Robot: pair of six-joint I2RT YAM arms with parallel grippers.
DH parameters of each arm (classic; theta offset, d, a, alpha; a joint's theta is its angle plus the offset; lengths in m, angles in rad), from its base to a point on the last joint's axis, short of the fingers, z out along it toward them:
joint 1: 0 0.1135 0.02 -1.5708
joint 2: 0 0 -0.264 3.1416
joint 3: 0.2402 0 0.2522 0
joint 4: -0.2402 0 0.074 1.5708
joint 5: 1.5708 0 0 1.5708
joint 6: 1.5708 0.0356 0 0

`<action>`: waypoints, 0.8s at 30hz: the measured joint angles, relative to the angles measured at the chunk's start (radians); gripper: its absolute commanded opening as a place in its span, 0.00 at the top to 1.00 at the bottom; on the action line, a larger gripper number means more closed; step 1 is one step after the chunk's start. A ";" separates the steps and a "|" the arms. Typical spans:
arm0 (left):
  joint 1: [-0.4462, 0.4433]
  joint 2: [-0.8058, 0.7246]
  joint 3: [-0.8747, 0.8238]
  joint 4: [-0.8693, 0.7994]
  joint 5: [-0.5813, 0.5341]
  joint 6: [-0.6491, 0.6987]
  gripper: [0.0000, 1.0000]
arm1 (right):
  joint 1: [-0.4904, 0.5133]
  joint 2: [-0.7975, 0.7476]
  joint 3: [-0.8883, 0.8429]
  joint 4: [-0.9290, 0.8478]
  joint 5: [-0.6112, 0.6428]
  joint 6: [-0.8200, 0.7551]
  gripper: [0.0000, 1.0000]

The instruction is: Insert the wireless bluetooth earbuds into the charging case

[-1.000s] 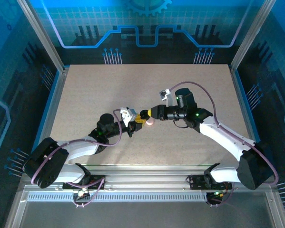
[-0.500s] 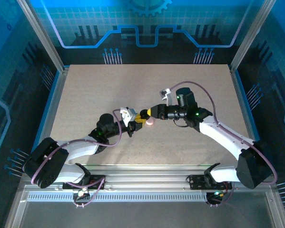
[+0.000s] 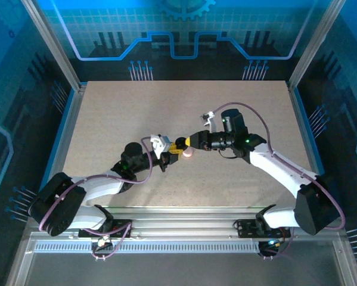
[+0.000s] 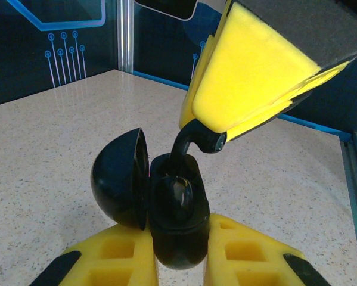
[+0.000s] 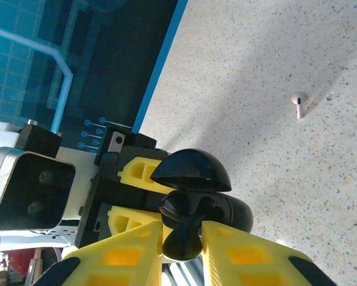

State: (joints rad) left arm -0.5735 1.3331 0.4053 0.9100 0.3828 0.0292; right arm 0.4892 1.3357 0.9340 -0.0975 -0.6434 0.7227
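A glossy, dark-looking charging case [image 4: 177,229] with its lid [image 4: 121,179] hinged open sits between my left gripper's [image 4: 178,253] yellow pads, which are shut on its body. My right gripper [image 5: 183,250] is part open at the stem of a dark-looking earbud [image 5: 189,233], whose head sits in the mouth of the case [image 5: 232,210] under the raised lid [image 5: 190,170]. A pale pink earbud [image 5: 298,103] lies on the table beyond. In the top view the two grippers meet tip to tip, left [image 3: 173,150] and right [image 3: 181,143], with a small pink thing [image 3: 188,152] beside them.
The speckled beige table [image 3: 130,113] spreads wide around the grippers. Metal frame posts and blue walls [image 3: 53,89] border it on the left, right and back. The left gripper's camera housing [image 5: 32,185] is close to my right fingers.
The right arm's forearm and wrist have shifted slightly. Both gripper tips stay together at the same spot, and the left arm has not moved.
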 measured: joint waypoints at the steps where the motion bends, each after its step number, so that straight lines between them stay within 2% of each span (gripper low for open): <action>1: 0.000 0.000 0.000 0.000 0.000 0.000 0.82 | -0.004 0.000 0.002 -0.003 -0.002 0.000 0.77; 24: 0.000 0.000 0.000 0.000 0.006 0.006 0.82 | -0.028 0.076 0.083 -0.086 -0.104 -0.008 0.76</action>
State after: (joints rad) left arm -0.5735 1.3331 0.4053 0.9096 0.3893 0.0353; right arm 0.4610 1.4113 1.0172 -0.1833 -0.7475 0.7143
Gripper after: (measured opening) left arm 0.185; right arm 0.236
